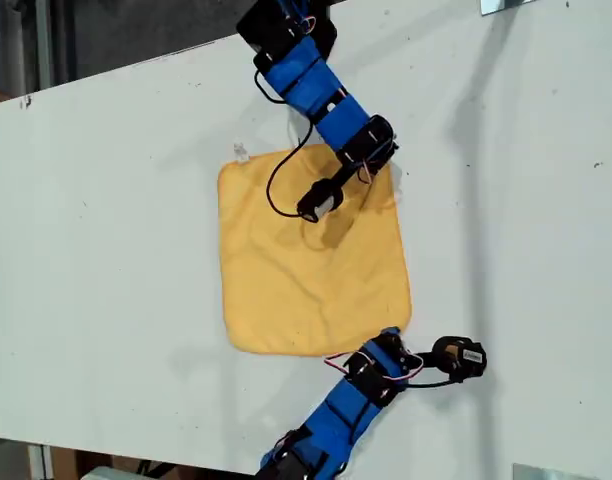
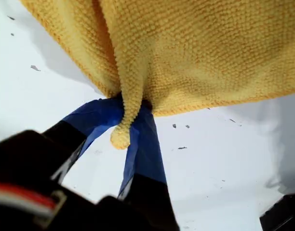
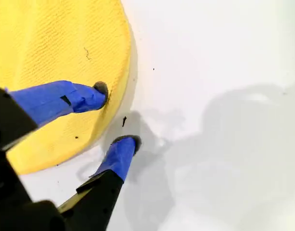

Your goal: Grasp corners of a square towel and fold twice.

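Lying flat on a white table (image 1: 106, 250), the towel (image 1: 306, 270).

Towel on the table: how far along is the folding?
Done: nothing is folded yet; the towel lies spread in one layer. In hand: my first gripper pinches one corner, and my second gripper is open astride another corner. Left: that grasp and both folds.
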{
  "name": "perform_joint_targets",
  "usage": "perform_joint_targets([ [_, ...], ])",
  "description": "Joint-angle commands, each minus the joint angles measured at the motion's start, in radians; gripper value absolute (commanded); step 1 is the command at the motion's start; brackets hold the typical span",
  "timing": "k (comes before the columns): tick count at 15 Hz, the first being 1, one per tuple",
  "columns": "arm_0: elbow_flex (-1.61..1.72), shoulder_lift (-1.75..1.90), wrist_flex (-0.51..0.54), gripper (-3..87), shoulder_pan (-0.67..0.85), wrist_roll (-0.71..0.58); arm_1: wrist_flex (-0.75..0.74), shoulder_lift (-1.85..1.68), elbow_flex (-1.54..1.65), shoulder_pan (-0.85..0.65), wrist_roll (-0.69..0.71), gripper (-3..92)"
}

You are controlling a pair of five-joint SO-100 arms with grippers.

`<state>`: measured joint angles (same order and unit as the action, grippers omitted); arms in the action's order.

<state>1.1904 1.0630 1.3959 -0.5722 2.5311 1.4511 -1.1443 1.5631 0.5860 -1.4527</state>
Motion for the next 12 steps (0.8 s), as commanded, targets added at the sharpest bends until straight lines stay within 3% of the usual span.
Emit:
perform_joint_targets([
  [1, -0.031, 0.002, -0.041, 17.4, 0.009, -0.041, 0.014, -0.018, -0.017, 0.020, -0.012, -0.1],
  [5, 0.163, 0.023, -0.198, 17.3, 0.058, -0.097, 0.005, -0.015, -0.020, 0.018, -0.012, -0.1],
  [7, 0.195, 0.029, -0.218, 15.3, 0.071, -0.107, 0.008, -0.015, -0.025, 0.025, -0.012, -0.1],
  [8, 0.196, 0.032, -0.219, -0.7, 0.074, -0.114, 0.008, -0.015, -0.025, 0.026, -0.012, -0.1],
  [9, 0.193, 0.037, -0.213, -1.7, 0.074, -0.120, 0.009, -0.015, -0.025, 0.028, -0.014, -0.1],
  [11, 0.100, 0.028, -0.110, -1.6, 0.075, -0.164, 0.018, -0.015, -0.046, 0.026, -0.014, -0.1],
  [12, -0.009, 0.015, 0.029, -1.6, 0.092, -0.218, 0.066, -0.018, -0.078, 0.020, -0.014, -0.1],
])
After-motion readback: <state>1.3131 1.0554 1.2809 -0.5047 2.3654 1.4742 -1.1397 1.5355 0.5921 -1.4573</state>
